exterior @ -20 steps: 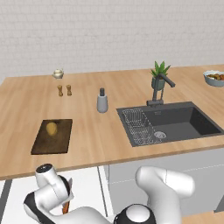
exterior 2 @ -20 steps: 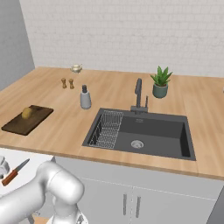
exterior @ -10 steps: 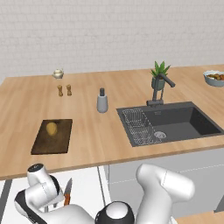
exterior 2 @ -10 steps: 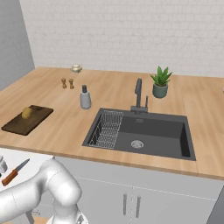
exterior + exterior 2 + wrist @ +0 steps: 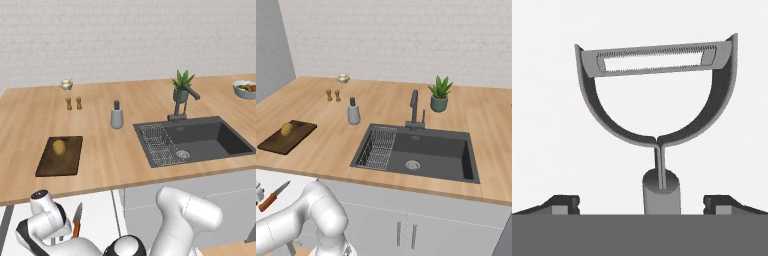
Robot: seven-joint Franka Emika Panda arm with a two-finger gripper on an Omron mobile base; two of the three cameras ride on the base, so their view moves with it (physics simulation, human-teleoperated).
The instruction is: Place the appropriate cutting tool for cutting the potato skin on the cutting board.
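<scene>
From the left base view, the cutting board [image 5: 60,156] sits near the front left edge of the worktop [image 5: 115,150], with the potato [image 5: 59,146] lying on its far half. A knife [image 5: 76,221] with an orange-brown handle lies on a white surface [image 5: 95,215] below the worktop's front edge, right beside the arm's wrist. Further back there's a soap dispenser [image 5: 116,115] by the sink's [image 5: 195,142] left corner and a potted plant [image 5: 181,86] behind the faucet. The right base view has the same layout: board [image 5: 287,136] with potato [image 5: 287,129] at the worktop's left edge, knife [image 5: 273,195] down low at the left. In the hand view, the peeler [image 5: 657,107] lies on plain white, handle end sitting between the gripper [image 5: 640,203] tips, which are spread wide and not touching it.
</scene>
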